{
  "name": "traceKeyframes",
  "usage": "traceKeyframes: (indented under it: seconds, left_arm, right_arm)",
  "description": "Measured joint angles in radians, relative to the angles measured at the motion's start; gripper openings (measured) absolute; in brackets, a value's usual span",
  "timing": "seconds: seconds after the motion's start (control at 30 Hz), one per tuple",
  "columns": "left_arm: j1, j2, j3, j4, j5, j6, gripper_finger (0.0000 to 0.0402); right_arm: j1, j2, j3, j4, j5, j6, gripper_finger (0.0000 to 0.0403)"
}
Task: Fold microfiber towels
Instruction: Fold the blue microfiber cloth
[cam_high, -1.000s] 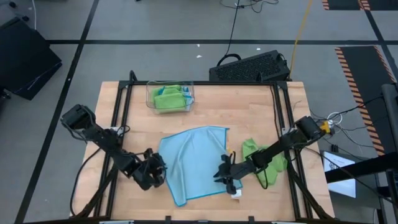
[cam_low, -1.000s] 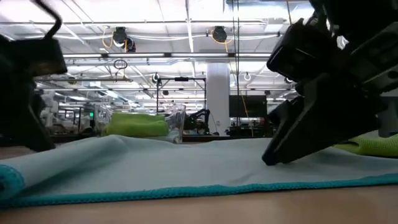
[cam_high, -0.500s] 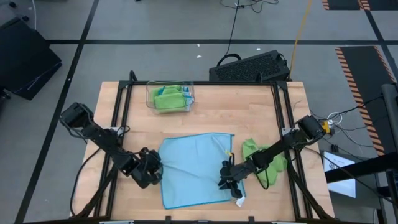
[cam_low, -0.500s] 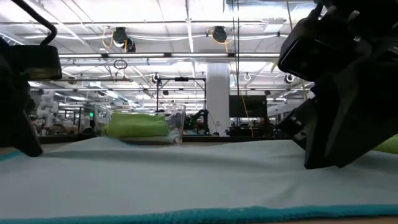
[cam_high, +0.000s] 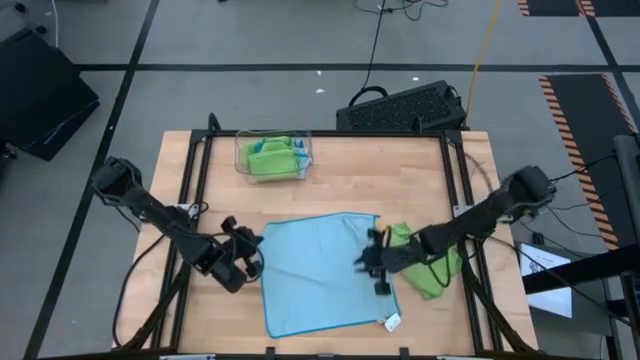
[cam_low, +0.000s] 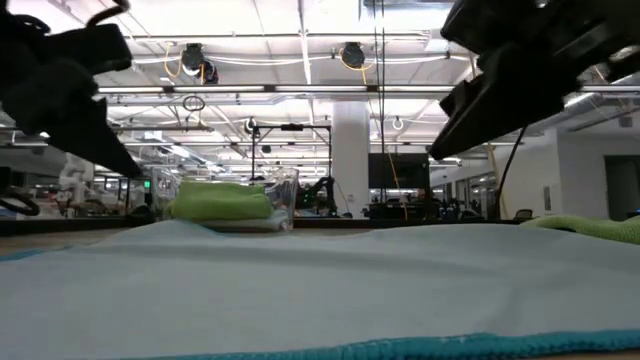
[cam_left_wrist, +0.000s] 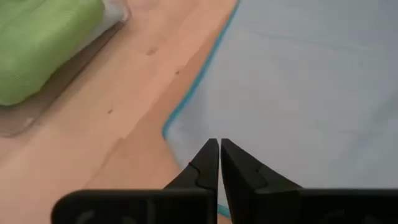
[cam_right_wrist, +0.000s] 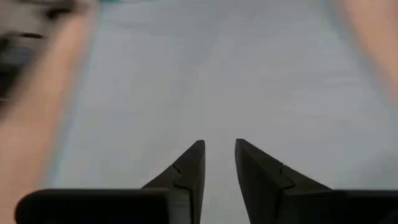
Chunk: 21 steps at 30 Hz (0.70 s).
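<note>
A light blue microfiber towel (cam_high: 322, 275) lies spread flat in one layer on the table's middle, with a small white tag (cam_high: 392, 322) at its near right corner. It fills the low view's foreground (cam_low: 330, 290). My left gripper (cam_high: 252, 250) hovers shut over the towel's left edge (cam_left_wrist: 186, 106), touching nothing. My right gripper (cam_high: 364, 264) hovers open over the towel's right part (cam_right_wrist: 217, 81), empty. In the low view both grippers, left (cam_low: 70, 90) and right (cam_low: 510, 80), are clear above the cloth. A crumpled lime green towel (cam_high: 432, 264) lies on the table at the right.
A clear plastic tray (cam_high: 273, 157) holding folded green and blue towels stands at the far left of the table; it also shows in the low view (cam_low: 225, 200) and the left wrist view (cam_left_wrist: 43, 50). A black case (cam_high: 405, 106) lies beyond the far edge.
The blue towel, skewed and rumpled a second ago, has been drawn toward the near edge and now lies flat and square. Both grippers, then low at its near part, have risen clear of it and gone back toward the far edge.
</note>
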Motion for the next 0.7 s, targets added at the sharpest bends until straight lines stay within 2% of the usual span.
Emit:
traceKeyframes:
  seconds: [0.13, 0.3, 0.43, 0.57, 0.7]
  left_arm:
    - [0.053, 0.000, 0.000, 0.005, 0.020, 0.030, 0.0028]
    - [0.087, 0.000, 0.000, 0.007, 0.020, 0.030, 0.0069]
    - [0.115, 0.000, 0.000, 0.008, 0.039, -0.046, 0.0120]
    - [0.159, 0.004, 0.000, 0.014, 0.126, -0.205, 0.0166]
    - [0.198, 0.015, -0.012, 0.014, 0.147, -0.357, 0.0180]
  right_arm:
    - [-0.084, -0.120, 0.000, -0.234, 0.124, 0.046, 0.0100]
    - [-0.219, -0.196, -0.008, -0.345, 0.136, 0.078, 0.0134]
    - [-0.309, -0.192, -0.047, -0.268, 0.080, 0.048, 0.0152]
    - [-0.360, -0.172, -0.108, -0.109, 0.055, -0.020, 0.0155]
    - [-0.374, -0.171, -0.163, 0.036, 0.053, -0.076, 0.0151]
